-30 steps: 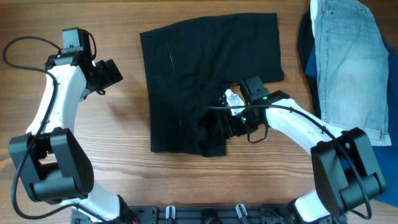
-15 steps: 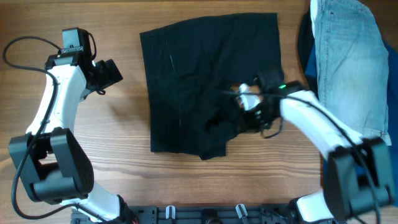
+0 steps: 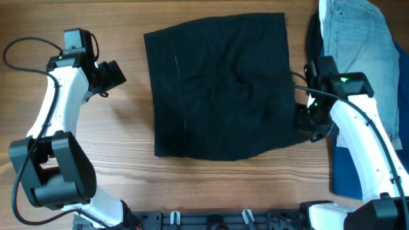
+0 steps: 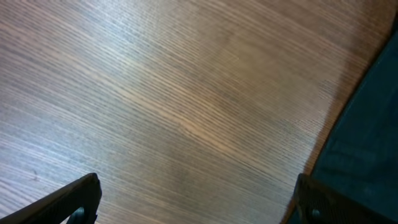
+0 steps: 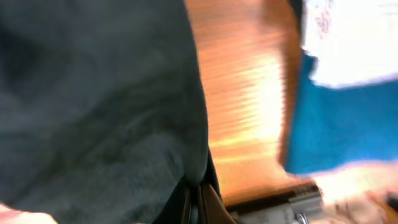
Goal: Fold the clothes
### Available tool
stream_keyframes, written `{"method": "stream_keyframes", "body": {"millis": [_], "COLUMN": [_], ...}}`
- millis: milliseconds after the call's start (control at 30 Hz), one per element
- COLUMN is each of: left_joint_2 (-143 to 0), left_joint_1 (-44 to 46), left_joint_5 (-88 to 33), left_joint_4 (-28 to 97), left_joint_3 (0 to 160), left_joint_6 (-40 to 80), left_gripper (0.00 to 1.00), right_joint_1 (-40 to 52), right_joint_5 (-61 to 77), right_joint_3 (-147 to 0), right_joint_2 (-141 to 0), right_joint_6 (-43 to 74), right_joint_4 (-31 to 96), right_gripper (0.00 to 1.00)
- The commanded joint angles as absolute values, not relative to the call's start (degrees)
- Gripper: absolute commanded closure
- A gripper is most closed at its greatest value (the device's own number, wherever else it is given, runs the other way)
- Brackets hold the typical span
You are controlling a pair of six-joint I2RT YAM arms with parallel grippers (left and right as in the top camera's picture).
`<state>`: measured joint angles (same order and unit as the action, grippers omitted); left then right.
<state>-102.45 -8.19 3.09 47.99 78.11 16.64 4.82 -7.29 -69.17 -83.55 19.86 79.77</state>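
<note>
Right tool (image 3: 305, 120) pinches the right hem of the black shorts (image 3: 217, 89), spread mid-table (image 3: 128, 172). Left tool (image 3: 112, 73) hangs spread near the left edge. The thin pinch may slip, or pulling rightward could snag the blue cloth (image 3: 348, 172).

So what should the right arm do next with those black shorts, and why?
Probably open the right gripper and let go: it pinches the right edge of the black shorts, which lie spread nearly flat on the table, ready for a fold.
</note>
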Motion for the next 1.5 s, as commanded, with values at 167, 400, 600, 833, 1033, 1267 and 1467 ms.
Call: {"method": "stream_keyframes", "body": {"millis": [167,400,600,833,1033,1267,1467], "left_joint_2": [-101.36,-103.31,-109.95,-118.02,-118.76,-118.83,-115.85], "left_joint_1": [-7.99,-2.26,9.93,14.74,12.69,5.34,6.7], "left_joint_5": [0.82,-10.98,-13.63,-9.74,4.73,6.55,6.44], "left_joint_4": [48.84,41.58,35.62,32.8,37.06,39.2,58.33], "left_joint_3": [78.0,78.02,78.02,78.02,78.02,78.06,93.36], "left_joint_6": [16.91,8.75,6.57,9.98,12.23,4.64,7.38], "left_gripper": [0.0,0.01,0.09,0.04,0.0,0.0,0.0], "right_joint_1": [3.92,3.88,3.88,3.88,3.9,3.9,3.9], "right_joint_5": [-13.74,2.74,5.02,4.99,4.99,5.23,8.27], "right_joint_3": [-66.63,-77.97,-79.5,-79.5,-77.69,-75.29,-76.2], "right_joint_2": [-83.09,-80.75,-80.77,-80.77,-80.77,-82.19,-82.17], "right_joint_6": [26.52,11.57,10.46,10.46,12.19,12.53,15.81], "right_joint_4": [79.72,68.16,63.9,63.0,63.44,62.11,59.46], "right_gripper": [0.26,0.14,0.13,0.13,0.12,0.12,0.0]}}
